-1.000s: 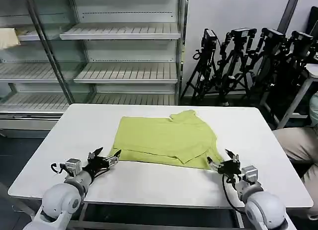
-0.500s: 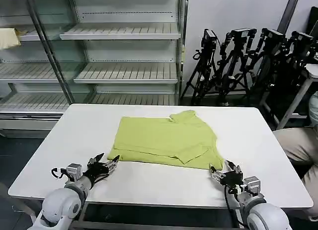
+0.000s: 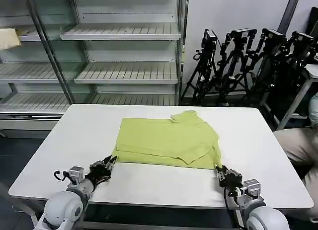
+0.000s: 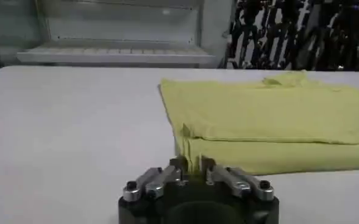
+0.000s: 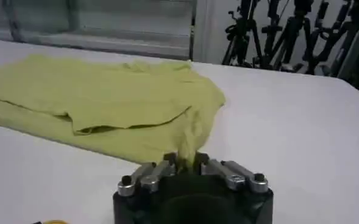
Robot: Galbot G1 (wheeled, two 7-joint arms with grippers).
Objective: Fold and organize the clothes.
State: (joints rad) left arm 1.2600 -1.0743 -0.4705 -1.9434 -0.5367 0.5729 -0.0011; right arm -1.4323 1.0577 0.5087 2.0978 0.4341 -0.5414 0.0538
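On white table (image 3: pixel 149 183), green T-shirt (image 3: pixel 166 140)

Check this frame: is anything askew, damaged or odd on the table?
Nothing damaged or spilled. The T-shirt lies folded on the table, though its right side bunches unevenly and a flap overlaps the near edge. The left gripper and right gripper each pinch a near corner.

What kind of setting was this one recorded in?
Probably a robotics lab or test room: empty retail-style shelving, a cluster of camera tripods, and a white table carrying a lime-green T-shirt.
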